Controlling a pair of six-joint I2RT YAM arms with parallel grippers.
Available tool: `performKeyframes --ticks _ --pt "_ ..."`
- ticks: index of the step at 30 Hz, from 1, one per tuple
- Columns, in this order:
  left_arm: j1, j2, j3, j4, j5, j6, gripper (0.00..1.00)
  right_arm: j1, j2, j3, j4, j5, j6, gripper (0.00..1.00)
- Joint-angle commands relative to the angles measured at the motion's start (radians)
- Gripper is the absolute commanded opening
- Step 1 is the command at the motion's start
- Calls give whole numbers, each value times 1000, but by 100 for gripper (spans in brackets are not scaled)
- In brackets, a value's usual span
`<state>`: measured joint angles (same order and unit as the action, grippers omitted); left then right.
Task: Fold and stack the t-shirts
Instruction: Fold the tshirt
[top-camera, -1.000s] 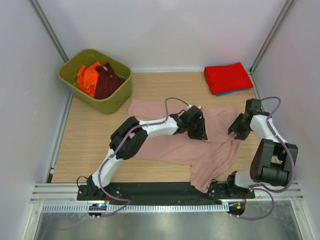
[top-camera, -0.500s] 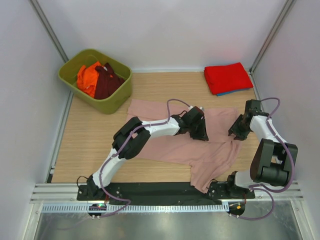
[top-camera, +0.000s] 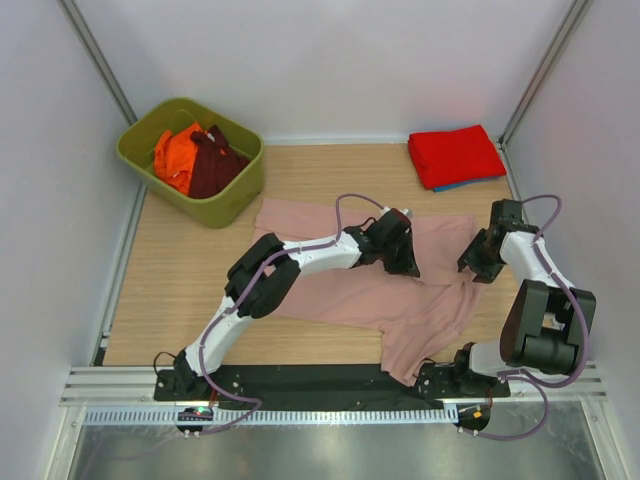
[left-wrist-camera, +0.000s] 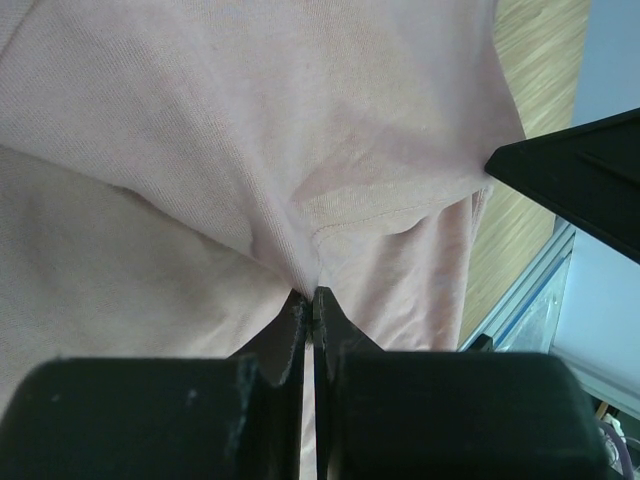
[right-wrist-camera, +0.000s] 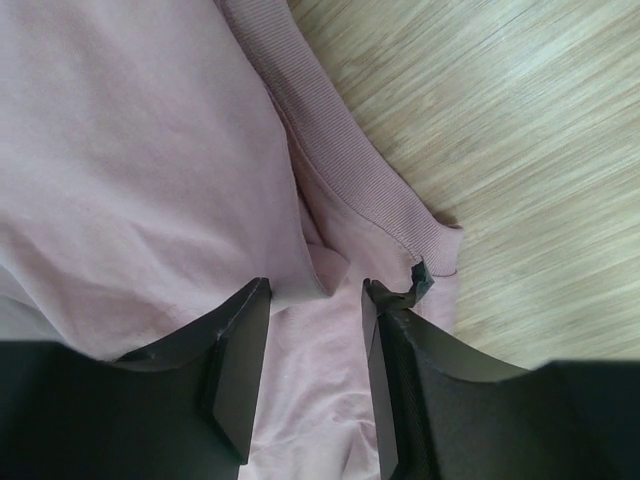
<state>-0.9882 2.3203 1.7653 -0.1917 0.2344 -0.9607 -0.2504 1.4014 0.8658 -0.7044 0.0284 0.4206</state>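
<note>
On surface (top-camera: 190, 290) centre: pink tee (top-camera: 340, 295), prob. soft, light, floppy. My L end effector (left-wrist-camera: 310, 300) pinches a fold of it; R end effector (right-wrist-camera: 315, 290) spread over ribbed edge. I'd grab edges/corners.

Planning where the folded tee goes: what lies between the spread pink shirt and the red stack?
Just bare wooden table; the top view shows nothing else between pink shirt and red stack.
</note>
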Motion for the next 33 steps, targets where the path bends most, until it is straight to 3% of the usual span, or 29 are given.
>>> performKeyframes --ticks 1,3,8,18,33 --pt "-3 -30 37 23 26 19 0 2 5 10 42 -48 6 48" --pt "-4 -41 42 18 28 28 0 2 5 10 49 -56 10 41" --pt "-3 -64 56 -18 22 42 0 2 -53 33 23 -47 13 1" --pt "0 -128 40 -127 5 73 0 7 -206 35 -127 -88 55 1" --pt "0 -171 -13 -172 17 80 0 33 -252 35 -271 -33 84 1"
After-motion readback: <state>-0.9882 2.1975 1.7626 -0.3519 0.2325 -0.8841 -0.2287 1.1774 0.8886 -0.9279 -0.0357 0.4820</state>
